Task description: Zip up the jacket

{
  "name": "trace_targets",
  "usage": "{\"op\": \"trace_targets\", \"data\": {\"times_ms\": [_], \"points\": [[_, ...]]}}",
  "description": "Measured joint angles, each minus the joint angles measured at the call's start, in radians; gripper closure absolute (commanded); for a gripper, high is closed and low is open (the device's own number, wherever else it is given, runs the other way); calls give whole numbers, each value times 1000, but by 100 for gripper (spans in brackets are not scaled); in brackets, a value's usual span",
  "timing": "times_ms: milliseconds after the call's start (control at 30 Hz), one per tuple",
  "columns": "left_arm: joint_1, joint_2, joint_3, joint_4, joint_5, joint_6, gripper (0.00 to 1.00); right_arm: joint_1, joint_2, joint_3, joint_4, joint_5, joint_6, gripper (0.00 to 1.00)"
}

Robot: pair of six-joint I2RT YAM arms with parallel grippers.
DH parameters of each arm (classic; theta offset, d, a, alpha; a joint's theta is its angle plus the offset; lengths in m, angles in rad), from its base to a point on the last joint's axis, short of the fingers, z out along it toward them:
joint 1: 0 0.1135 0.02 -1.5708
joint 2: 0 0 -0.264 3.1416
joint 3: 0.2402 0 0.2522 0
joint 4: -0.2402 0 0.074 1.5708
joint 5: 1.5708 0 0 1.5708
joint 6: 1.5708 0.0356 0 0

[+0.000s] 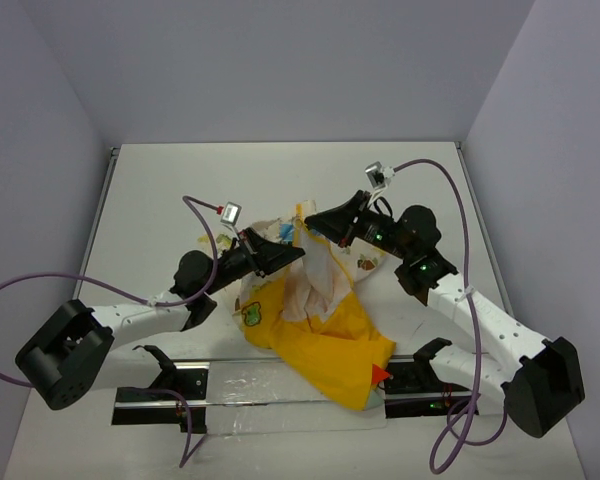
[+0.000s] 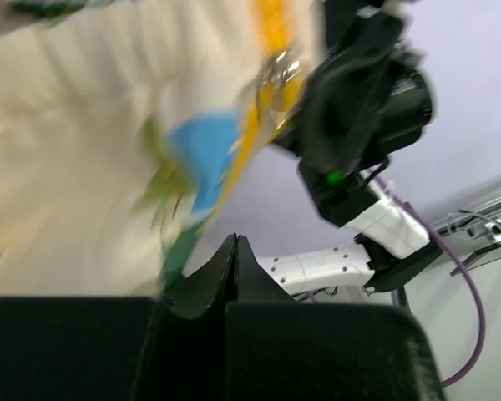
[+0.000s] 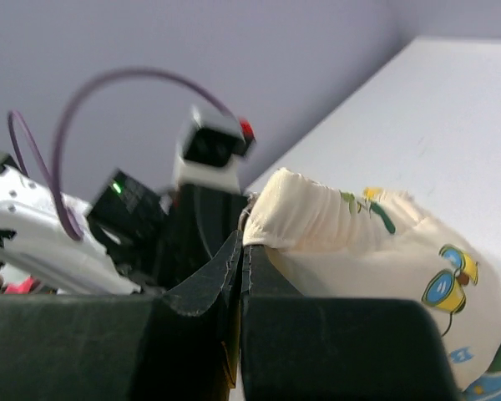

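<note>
Jacket with green patch, its print illegibly small.

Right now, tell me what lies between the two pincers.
Only the jacket: its lifted cream fabric bridges the gap between the left pincer and right pincer, just the right one shut on it. The top view shows this best.

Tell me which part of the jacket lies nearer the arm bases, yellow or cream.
The yellow part; the cream part is bunched farther back, between the left pincer and the right pincer.
</note>
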Motion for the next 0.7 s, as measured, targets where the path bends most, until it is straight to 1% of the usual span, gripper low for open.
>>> {"op": "trace_targets", "data": {"times_ms": [233, 433, 600, 667, 700], "points": [[-20, 49, -17, -95, 20, 12, 100, -1, -100, -3, 83, 95, 24, 100], [-20, 62, -22, -92, 24, 10, 100, -1, -114, -32, 136, 131, 43, 100], [-21, 42, -56, -40, 28, -12, 100, -1, -104, -70, 138, 132, 47, 100], [-20, 7, -56, -64, 28, -17, 96, -1, -103, -76, 138, 132, 47, 100], [-20, -22, -52, -85, 25, -17, 88, -1, -103, -77, 141, 131, 47, 100]]}}
